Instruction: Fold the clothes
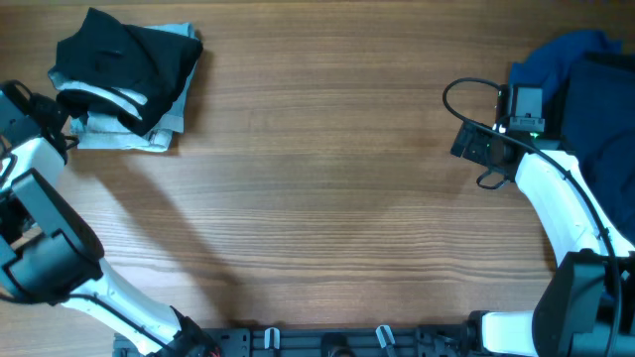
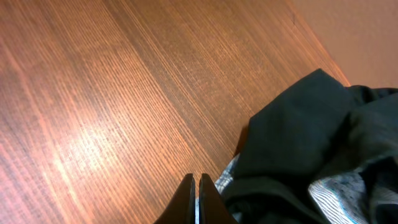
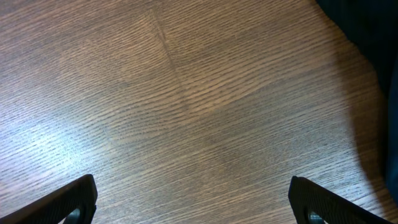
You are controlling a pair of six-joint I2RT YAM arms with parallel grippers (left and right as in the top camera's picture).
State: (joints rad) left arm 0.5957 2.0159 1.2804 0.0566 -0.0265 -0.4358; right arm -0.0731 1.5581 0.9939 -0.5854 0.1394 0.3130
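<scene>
**woodgrain_42:** Big stuff first. The table (image 1: 317, 198) is bare wood across the middle, with laundry parked at both far corners. There's a dark blue heap (image 1: 585, 69) on the robot's right, rumpled, with no clear long axis. On the left, black shorts (image 1: 124, 59) sit on a pale blue garment (image 1: 134, 137), whitish waistband showing.

**foldbot_fan:** The left stack reads as mostly done to me, so I'd guess the heap is next. The right arm (image 1: 556, 198) is way nearer to it, bent forward with its wrist just beside the heap's inner edge.

**woodgrain_42:** The catch is where it's aimed. The right gripper (image 3: 194, 202) has its jaws spread wide over plain wood, holding nothing. The heap only peeks in at the right edge of its wrist view, so the cloth lies off to the side of the jaws, not between them. It'd probably need to swing over.

**foldbot_fan:** And the left arm (image 1: 30, 159) is tucked at the table's left edge. The left gripper (image 2: 197, 183) has its jaws pressed together, empty, with the shorts just beside it on the right.
</scene>
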